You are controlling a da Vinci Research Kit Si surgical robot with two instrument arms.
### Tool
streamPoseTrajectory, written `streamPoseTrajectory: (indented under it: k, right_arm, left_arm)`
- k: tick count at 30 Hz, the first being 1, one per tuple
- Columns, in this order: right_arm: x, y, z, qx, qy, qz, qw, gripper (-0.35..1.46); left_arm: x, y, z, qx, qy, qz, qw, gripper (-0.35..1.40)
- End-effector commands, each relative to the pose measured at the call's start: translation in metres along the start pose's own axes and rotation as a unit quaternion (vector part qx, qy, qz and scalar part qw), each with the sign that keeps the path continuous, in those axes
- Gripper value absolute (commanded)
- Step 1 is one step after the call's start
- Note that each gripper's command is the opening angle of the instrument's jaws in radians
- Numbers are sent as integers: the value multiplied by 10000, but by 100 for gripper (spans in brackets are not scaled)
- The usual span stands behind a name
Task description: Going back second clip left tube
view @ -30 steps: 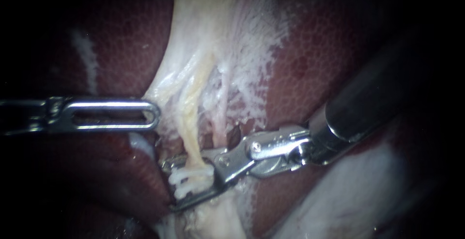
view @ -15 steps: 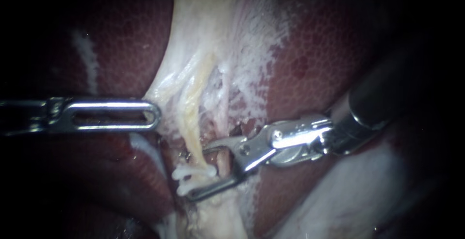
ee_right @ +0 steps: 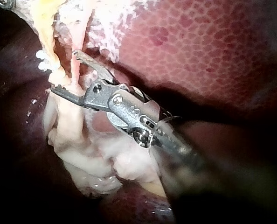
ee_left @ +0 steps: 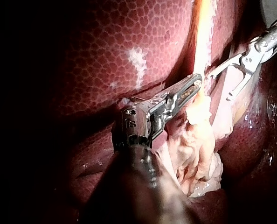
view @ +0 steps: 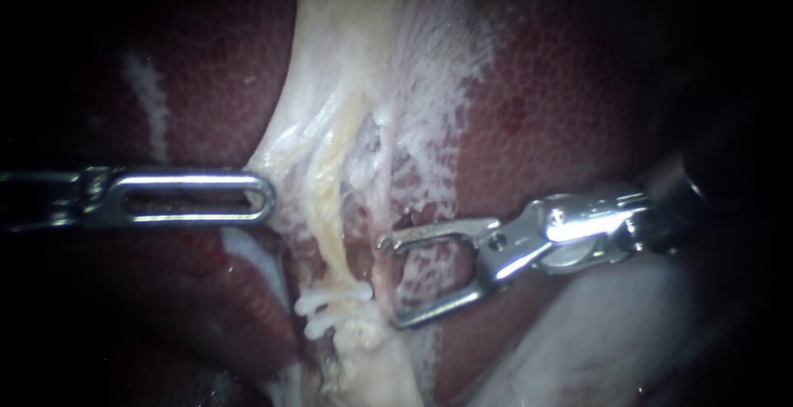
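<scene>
The clip (view: pixel 332 301) sits white and ribbed across the left tube (view: pixel 329 225), low on that yellowish strand just above the pale stump, so I judge the placing itself done. It looks like two ribbed bands lying close together, though I cannot separate them cleanly. What is left, as I read it, is getting my right tool (view: pixel 389 283) clear of the field. Its jaws stand wide apart and grip nothing, and I see no clip loaded between them. In the endoscope view their tips lie just beside the clip, level with the thinner pinkish tube (view: pixel 382 268) next to the left one. In the right wrist view the toothed jaw crosses in front of the pale stalk below the clip and the other tip stands beside the pink strand. So the mouth is not yet free of the tissue, and I cannot tell whether it touches. My left tool (view: pixel 263 195) comes in flat, its slotted jaws clamped on the edge of the pale tissue (view: pixel 289 151) beside the tube, holding it taut over the liver (view: pixel 537 85). Backing out should follow the shaft's line, so the toothed jaw does not snag the clip.
</scene>
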Motion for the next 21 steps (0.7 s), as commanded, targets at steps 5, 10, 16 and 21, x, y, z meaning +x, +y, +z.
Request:
streamPoseTrajectory:
  k: [5,10,16,21]
  right_arm:
    - [7,0,-25,-103,12,76,9999,60]
    - [15,0,-45,-156,24,60,9999,60]
    - [25,-2,-67,-213,34,-5,9998,60]
    - [35,-2,-81,-306,34,-70,9995,60]
  left_arm:
    - [0,0,0,-2,-1,2,10000,-35]
    - [1,0,0,-2,-1,2,10000,-35]
    - [1,0,0,-1,-1,3,10000,-35]
    - [1,1,1,-2,-1,5,10000,-35]
